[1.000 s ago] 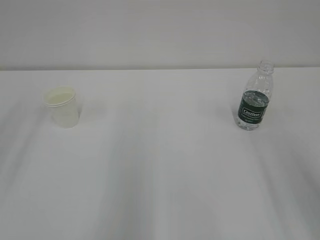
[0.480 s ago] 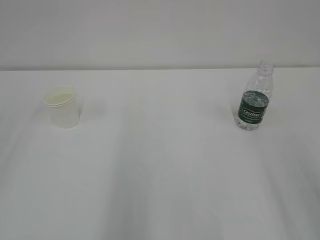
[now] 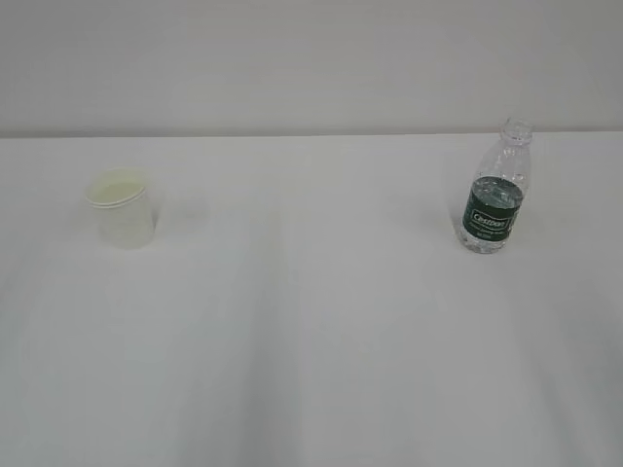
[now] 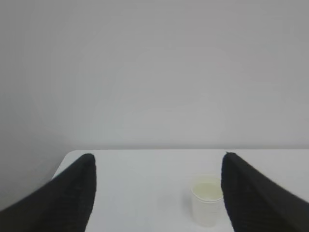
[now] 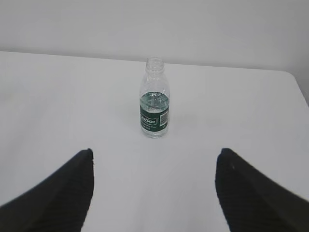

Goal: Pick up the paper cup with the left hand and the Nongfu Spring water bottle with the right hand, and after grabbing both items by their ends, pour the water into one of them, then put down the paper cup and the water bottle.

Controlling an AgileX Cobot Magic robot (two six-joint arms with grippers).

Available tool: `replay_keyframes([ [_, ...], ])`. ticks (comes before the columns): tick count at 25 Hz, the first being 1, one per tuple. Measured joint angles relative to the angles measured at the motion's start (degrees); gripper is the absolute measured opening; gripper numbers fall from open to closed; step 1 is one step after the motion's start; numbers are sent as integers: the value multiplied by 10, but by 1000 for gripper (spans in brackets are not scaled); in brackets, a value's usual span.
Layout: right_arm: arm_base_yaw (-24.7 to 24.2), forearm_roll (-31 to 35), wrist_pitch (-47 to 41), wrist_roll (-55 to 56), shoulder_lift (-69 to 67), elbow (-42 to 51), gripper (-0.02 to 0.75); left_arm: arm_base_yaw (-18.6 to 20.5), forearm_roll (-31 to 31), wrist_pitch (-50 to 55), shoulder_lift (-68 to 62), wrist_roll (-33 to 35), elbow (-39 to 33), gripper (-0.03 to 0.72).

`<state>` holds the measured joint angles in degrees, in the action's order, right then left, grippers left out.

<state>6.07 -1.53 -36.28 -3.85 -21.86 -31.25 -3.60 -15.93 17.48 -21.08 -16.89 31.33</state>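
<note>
The off-white paper cup (image 3: 122,209) stands upright on the left of the white table; the left wrist view has the paper cup (image 4: 206,199) low and right of centre, beside the right finger. My left gripper (image 4: 157,159) is open and empty, short of the cup. The clear Nongfu Spring water bottle (image 3: 495,190), green label, no cap, stands upright at the right with water in its lower part. In the right wrist view the water bottle (image 5: 155,101) stands ahead, centred between the fingers, and my right gripper (image 5: 153,153) is open and well short of it. Neither arm shows in the exterior view.
The white table (image 3: 311,321) runs back to a plain pale wall. Its far left corner and edge (image 4: 65,157) show in the left wrist view, its right edge (image 5: 297,82) in the right wrist view.
The cup and bottle have not moved. Soft shadows on the table in the exterior view have faded.
</note>
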Motion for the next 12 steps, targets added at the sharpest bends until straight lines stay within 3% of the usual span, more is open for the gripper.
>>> replay_keyframes([
  [12, 0, 0, -192, 0, 72, -59, 587, 0, 79, 184, 105, 18, 2, 576],
])
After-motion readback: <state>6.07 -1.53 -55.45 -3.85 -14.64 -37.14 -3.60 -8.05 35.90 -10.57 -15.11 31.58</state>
